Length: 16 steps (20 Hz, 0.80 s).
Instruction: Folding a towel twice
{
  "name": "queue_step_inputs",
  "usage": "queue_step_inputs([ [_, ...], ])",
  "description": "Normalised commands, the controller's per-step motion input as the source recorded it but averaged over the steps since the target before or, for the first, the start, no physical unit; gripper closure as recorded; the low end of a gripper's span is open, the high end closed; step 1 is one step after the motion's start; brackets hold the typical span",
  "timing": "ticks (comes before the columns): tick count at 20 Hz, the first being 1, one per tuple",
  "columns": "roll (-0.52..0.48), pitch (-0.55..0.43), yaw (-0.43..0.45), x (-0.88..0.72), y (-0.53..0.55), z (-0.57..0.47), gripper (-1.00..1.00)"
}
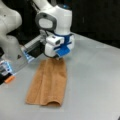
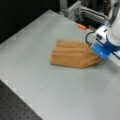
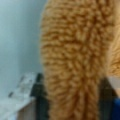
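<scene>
in a front view i see the towel (image 1: 47, 83) lying on the grey counter (image 1: 95, 82) as a long, narrow strip, already folded over once, with its doubled layers showing as a small arch at the end toward the view's bottom. the end effector (image 1: 58, 57) is down at the far end of the strip, right at the cloth, under the white and blue wrist, and its fingers are hidden from me by the housing. a small orange item (image 1: 9, 79) sits at the view's left edge beside the arm's base. in a front view from the opposite side, the towel (image 2: 72, 54) lies near the middle of the counter (image 2: 37, 50) as a ridged, layered band, and the end effector (image 2: 100, 55) meets its end on the view's right, where the cloth bunches to a point. the orange item (image 2: 81, 26) lies well apart, toward the view's top. in the wrist view a thick fold of towel (image 3: 75, 57) fills most of the picture, running up between the dark fingers (image 3: 41, 97) at the view's bottom, so i read the end effector as clamped on the towel, with bare counter (image 3: 20, 37) on the view's left.
</scene>
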Motion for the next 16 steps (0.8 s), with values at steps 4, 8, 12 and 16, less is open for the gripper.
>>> queue_step_inputs([
  [4,0.079,0.258,0.115,0.14,-0.2,0.34,1.0],
  [8,0.044,0.305,0.126,0.09,-0.34,0.48,1.0],
  [12,0.055,0.273,0.156,0.09,-0.48,0.48,1.0],
  [16,0.058,0.239,0.267,0.13,-0.39,0.29,1.0],
])
